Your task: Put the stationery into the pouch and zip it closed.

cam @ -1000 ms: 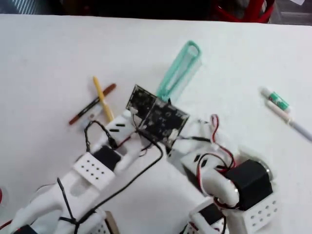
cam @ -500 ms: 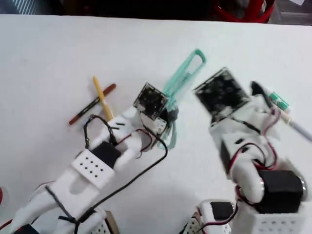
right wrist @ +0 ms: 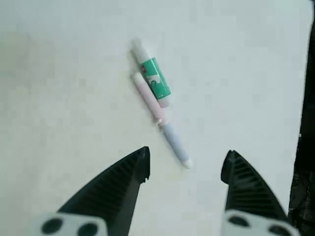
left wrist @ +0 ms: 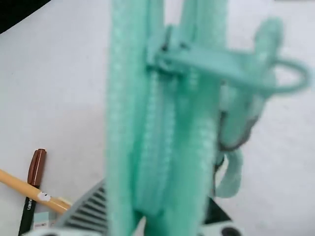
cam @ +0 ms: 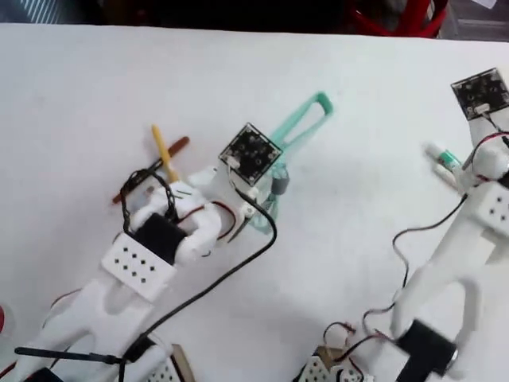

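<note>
- White table (cam: 79, 79) across the whole high view. Behind its far edge, a dark strip of room with a red rim (cam: 398, 20).
- Stretched from the near-left corner toward mid-table: left arm (cam: 143, 255), with a black cable (cam: 231, 274) looped along it.
- Up the right edge of the table: right arm (cam: 465, 231), wrist end near the far-right part.
- Mid-table, turned up on its narrow side: teal mesh pouch (cam: 298, 123) (left wrist: 147, 123). Near end held at the left arm's wrist, other end pointing toward the far side. Resting on the table or lifted clear of it: cannot tell.
- Left gripper (left wrist: 152, 221) with fingers closed tight on the pouch's near end, mesh pinched between them.
- Right gripper (right wrist: 187, 156) with fingers spread wide, hanging over the table above the pen's blue tip and apart from it.
- On the pouch's zip line: teal pull (left wrist: 231, 69) with a loop at its end, sticking out sideways. Zip open or closed: cannot tell.
- Flat on the right side of the table, well apart from the pouch: pink and blue pen (right wrist: 160, 118).
- Alongside that pen and just touching it: white stick (right wrist: 155, 81) (cam: 444, 157) with a green band.
- Left of the pouch, close by the left arm: yellow pencil (cam: 163, 151) (left wrist: 24, 186) crossing a brown pen (cam: 179, 146) (left wrist: 32, 191), both on the table outside the pouch.
</note>
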### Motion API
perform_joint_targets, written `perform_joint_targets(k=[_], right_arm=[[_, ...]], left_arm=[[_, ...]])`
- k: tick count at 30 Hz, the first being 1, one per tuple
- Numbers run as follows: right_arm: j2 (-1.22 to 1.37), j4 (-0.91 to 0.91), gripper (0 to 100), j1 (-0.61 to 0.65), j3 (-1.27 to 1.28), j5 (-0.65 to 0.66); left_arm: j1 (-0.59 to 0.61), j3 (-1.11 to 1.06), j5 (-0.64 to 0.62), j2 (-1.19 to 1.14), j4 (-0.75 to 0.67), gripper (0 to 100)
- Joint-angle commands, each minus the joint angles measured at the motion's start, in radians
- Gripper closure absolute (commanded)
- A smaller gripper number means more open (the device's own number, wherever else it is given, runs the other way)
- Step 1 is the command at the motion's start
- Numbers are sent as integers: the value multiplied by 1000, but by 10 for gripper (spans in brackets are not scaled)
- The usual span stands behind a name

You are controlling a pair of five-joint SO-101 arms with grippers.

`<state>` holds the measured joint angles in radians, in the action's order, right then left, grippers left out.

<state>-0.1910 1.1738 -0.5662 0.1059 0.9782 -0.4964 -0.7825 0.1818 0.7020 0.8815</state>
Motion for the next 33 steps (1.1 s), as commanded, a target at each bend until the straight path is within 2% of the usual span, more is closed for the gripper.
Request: perform_joint_targets(k=[1,8,12,20,22,26,28,33], right_arm=[[165,-102,772,-47,-101,80],[558,-134,772,-117,-315,206],[739,-108,772,-119,-465,209],[1020,8,778,-67,-755,210],[1067,65,828,-58,-824,209],[1144,148,989,-53,-961,204],[1171,177,964,-53,-1008,206],[1216,265,981,-54,-1092,209]], left_arm=[[5,-15,9,22,-63,977],[8,-163,-40,22,-270,977],[13,-163,-84,21,-273,977],[44,-169,-86,21,-275,977],[54,-169,-87,21,-278,977],[50,-169,-87,21,-279,977],[50,-169,-87,21,-279,977],[50,-169,-87,21,-279,977]])
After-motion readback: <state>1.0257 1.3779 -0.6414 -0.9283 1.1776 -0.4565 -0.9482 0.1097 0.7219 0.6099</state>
